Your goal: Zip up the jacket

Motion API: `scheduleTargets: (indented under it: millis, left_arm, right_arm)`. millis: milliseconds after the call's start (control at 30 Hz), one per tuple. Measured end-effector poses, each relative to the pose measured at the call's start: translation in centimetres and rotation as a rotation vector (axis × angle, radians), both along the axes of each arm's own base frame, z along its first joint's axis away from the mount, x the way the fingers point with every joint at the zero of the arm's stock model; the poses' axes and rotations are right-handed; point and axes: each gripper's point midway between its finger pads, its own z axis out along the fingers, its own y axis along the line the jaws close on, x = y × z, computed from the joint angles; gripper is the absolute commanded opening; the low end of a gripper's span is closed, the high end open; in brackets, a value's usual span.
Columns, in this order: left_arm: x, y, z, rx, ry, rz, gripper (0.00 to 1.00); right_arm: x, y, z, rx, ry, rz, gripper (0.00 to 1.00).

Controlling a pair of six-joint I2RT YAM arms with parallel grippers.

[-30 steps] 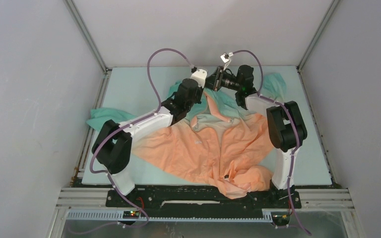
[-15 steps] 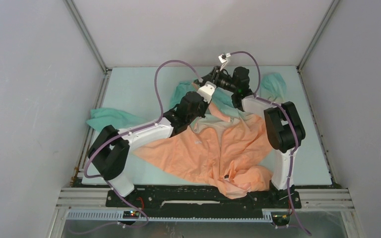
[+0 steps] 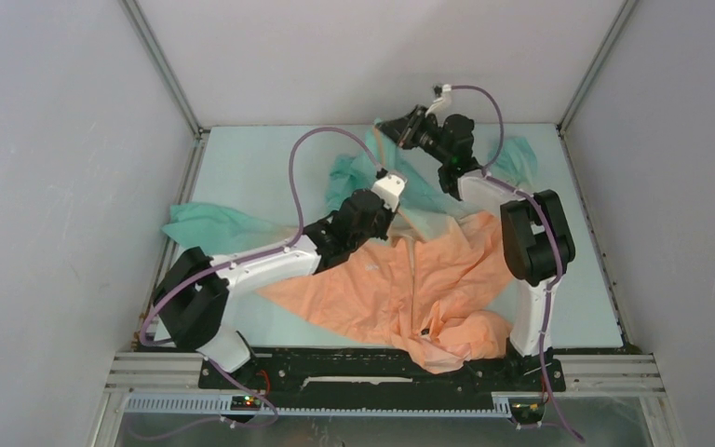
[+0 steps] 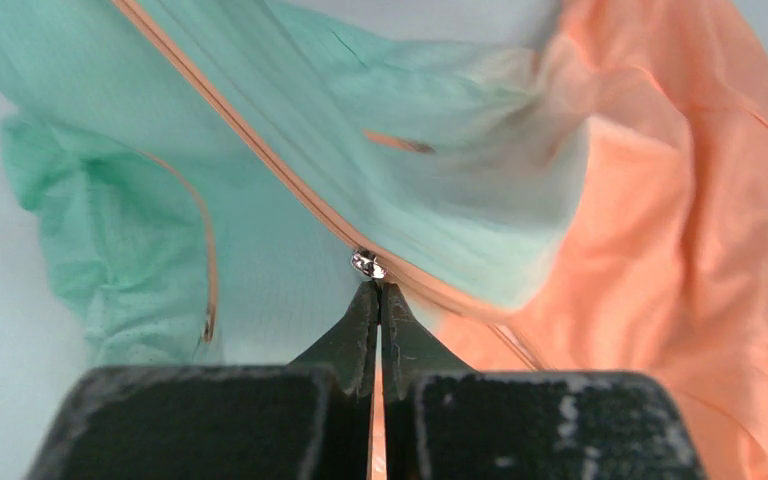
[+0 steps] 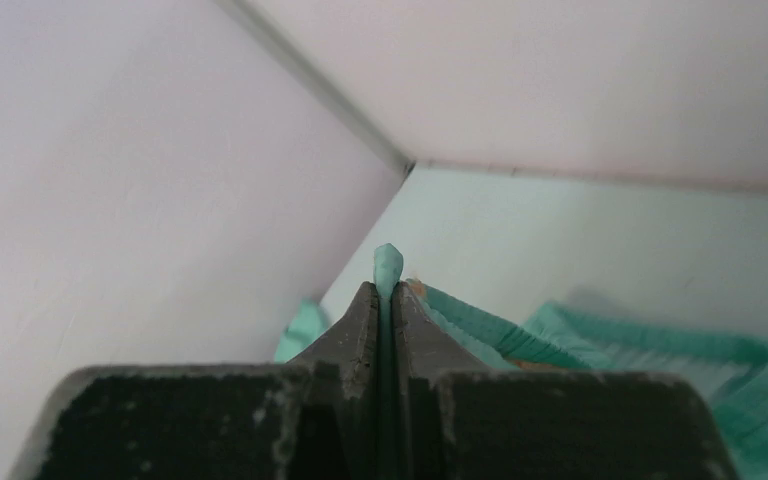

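Observation:
The jacket (image 3: 400, 279) lies on the table, peach-orange near me and teal at the far side. My left gripper (image 4: 378, 290) is shut on the orange pull tab of the front zipper. The silver slider (image 4: 367, 264) sits right at its fingertips, on the orange zipper (image 4: 250, 140) that runs up to the left over teal cloth. In the top view the left gripper (image 3: 393, 193) is over the jacket's lower front. My right gripper (image 5: 384, 290) is shut on a fold of teal jacket cloth (image 5: 387, 262) and holds it raised near the back wall (image 3: 389, 127).
Teal sleeves spread to the left (image 3: 207, 223) and to the far right (image 3: 521, 154). The collar end is bunched at the near edge (image 3: 456, 345). Enclosure walls and frame posts (image 3: 163, 65) stand close around the pale green table (image 3: 251, 158).
The left gripper has drawn back toward me and to the right along the zipper. The right gripper has risen toward the back wall with the teal cloth, pulling it taut.

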Motion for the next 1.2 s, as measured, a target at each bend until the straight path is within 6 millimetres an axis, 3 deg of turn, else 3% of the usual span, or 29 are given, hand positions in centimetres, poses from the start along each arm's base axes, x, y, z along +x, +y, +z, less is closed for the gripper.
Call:
scheduleTargets:
  millis: [333,467,500,600,800,967,1067,1133,1200]
  left_arm:
    - [-8.6,-3.8,-2.5,0.048,0.111,-0.153,0.00]
    - [-12.3,-4.8,-3.8,0.079,0.172,-0.216,0.00]
    - [-13.0,-5.0,-4.2,0.086,0.185,-0.228,0.00]
    - [-15.7,-5.6,-5.7,0.122,0.233,-0.272,0.00]
    - [-19.4,-5.6,-7.3,0.168,0.310,-0.325,0.00]
    - [-20.8,-6.0,-7.3,0.150,0.335,-0.335,0.00]
    - [-21.8,-6.5,-7.2,0.136,0.346,-0.347,0.00]
    - [-22.6,-6.7,-7.3,0.127,0.363,-0.361,0.09]
    - [-23.8,-6.6,-7.6,0.140,0.386,-0.378,0.22]
  right_arm:
    - [8.3,-7.6,10.4,0.076,-0.162,-0.266,0.00]
    - [12.8,-11.5,11.9,0.078,-0.210,-0.347,0.00]
    - [13.7,-11.9,11.8,0.078,-0.215,-0.356,0.00]
    - [17.0,-16.2,10.9,0.068,-0.220,-0.432,0.00]
    - [20.7,-21.4,5.8,0.040,-0.160,-0.538,0.00]
    - [21.7,-22.8,2.1,-0.004,-0.103,-0.563,0.00]
    - [21.8,-22.5,1.4,-0.022,-0.098,-0.555,0.00]
    - [21.8,-22.4,1.5,-0.027,-0.104,-0.553,0.00]
    - [21.8,-22.5,1.3,-0.039,-0.113,-0.556,0.29]
